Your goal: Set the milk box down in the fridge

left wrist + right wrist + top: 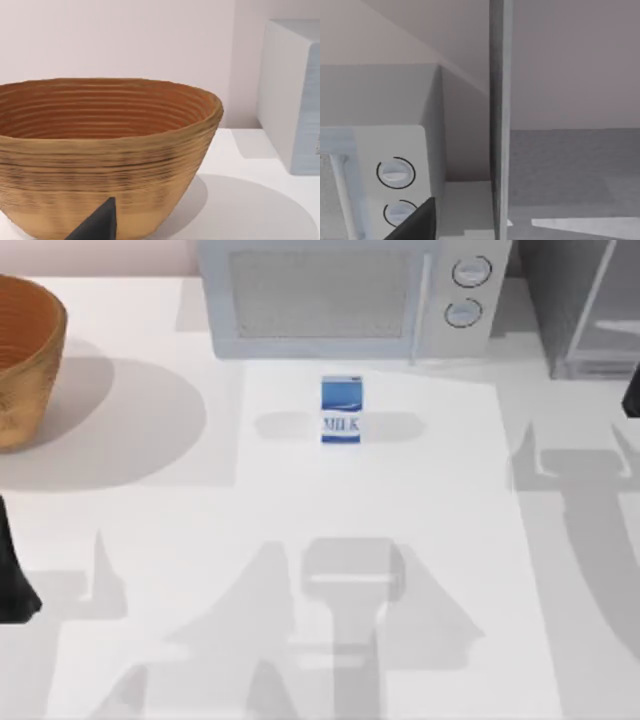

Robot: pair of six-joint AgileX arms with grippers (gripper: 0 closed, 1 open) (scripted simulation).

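The milk box (340,410) stands upright on the table just in front of the microwave, blue at top and bottom with a white "MILK" band. Nothing touches it. The fridge (590,300) is the dark grey cabinet at the back right corner; its pale door frame (500,120) and grey inside (570,165) fill much of the right wrist view. My left gripper (12,580) rests at the table's left edge, far from the carton. At the right edge, close to the fridge front, sits my right gripper (632,390).
A light grey microwave (350,295) with two round knobs (395,172) stands at the back centre, left of the fridge. A ribbed brown basket (105,150) sits at the back left, near my left gripper.
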